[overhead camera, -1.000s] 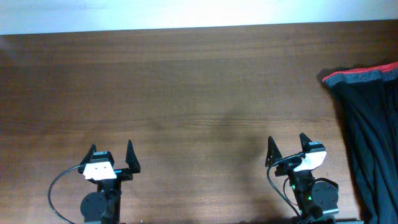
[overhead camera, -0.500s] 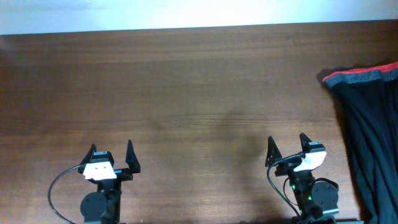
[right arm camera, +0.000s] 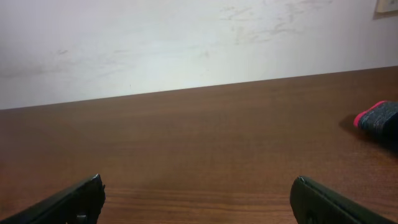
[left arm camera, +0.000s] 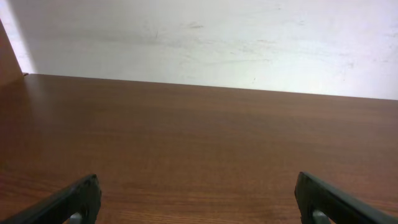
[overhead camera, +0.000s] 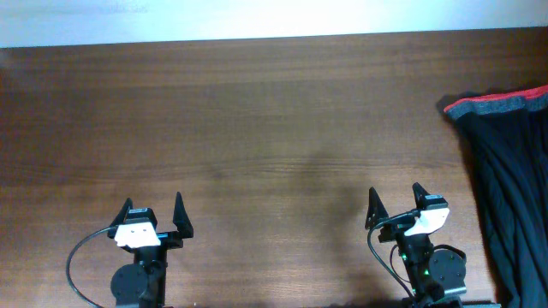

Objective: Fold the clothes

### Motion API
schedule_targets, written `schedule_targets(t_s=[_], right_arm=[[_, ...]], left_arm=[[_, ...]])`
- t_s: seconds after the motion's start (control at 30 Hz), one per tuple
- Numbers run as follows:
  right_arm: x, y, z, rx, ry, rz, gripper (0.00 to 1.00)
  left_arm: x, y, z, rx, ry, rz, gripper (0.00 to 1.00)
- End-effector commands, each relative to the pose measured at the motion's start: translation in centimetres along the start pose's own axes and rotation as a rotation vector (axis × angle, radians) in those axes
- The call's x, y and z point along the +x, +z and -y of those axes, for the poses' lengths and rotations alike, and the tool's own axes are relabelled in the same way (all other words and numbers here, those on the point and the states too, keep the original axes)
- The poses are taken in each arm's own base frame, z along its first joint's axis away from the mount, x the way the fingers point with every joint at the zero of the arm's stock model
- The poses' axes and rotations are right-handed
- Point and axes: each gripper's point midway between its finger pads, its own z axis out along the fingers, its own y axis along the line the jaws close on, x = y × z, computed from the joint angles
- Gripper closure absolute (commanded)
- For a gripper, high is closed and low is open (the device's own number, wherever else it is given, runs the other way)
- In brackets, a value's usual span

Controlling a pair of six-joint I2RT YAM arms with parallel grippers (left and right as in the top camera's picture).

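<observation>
Nothing has moved: trousers (overhead camera: 512, 162) lie right of open right pincer (overhead camera: 396, 197); left pincer (overhead camera: 153, 205) open too.

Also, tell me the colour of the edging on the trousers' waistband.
Red edging on a grey waistband; the overhead view shows it best.

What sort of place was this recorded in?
Likely a robot lab bench: wooden table, plain scuffed white wall behind it, left gripper and right gripper at its near edge, black trousers at one side.

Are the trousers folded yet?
Not folded, as far as visible: the trousers lie rumpled lengthwise along the table's right edge, waistband at the far end, partly out of frame.
</observation>
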Motion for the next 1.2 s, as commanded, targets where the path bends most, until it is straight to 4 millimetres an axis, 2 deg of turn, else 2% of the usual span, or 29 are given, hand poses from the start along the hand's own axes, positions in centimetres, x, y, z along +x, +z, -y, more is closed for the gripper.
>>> schedule_targets(t_s=[0.0, 0.27, 0.5, 0.67, 0.87, 1.0, 1.17], right_arm=[[0.2, 0.0, 0.0, 0.003, -0.007, -0.002, 0.01], [0.1, 0.0, 0.0, 0.001, -0.007, 0.003, 0.01], [-2.4, -0.6, -1.2, -0.048, 0.022, 0.038, 0.01], [-6.8, -2.6, -2.0, -0.044, 0.022, 0.030, 0.01], [-14.1, -4.3, -3.1, -0.028, 0.023, 0.015, 0.01], [-18.3, -3.8, -3.8, -0.013, 0.024, -0.062, 0.01], [-22.2, -1.2, -4.3, 0.015, -0.041, -0.211, 0.01]], left_arm=[[0.2, 0.0, -0.1, -0.004, 0.012, 0.000, 0.01], [0.2, 0.0, -0.1, -0.004, 0.012, 0.000, 0.01], [0.2, 0.0, -0.1, -0.004, 0.012, 0.000, 0.01], [0.2, 0.0, -0.1, -0.004, 0.012, 0.000, 0.01], [0.2, 0.0, -0.1, -0.004, 0.012, 0.000, 0.01], [0.2, 0.0, -0.1, -0.004, 0.012, 0.000, 0.01], [0.2, 0.0, -0.1, -0.004, 0.012, 0.000, 0.01]])
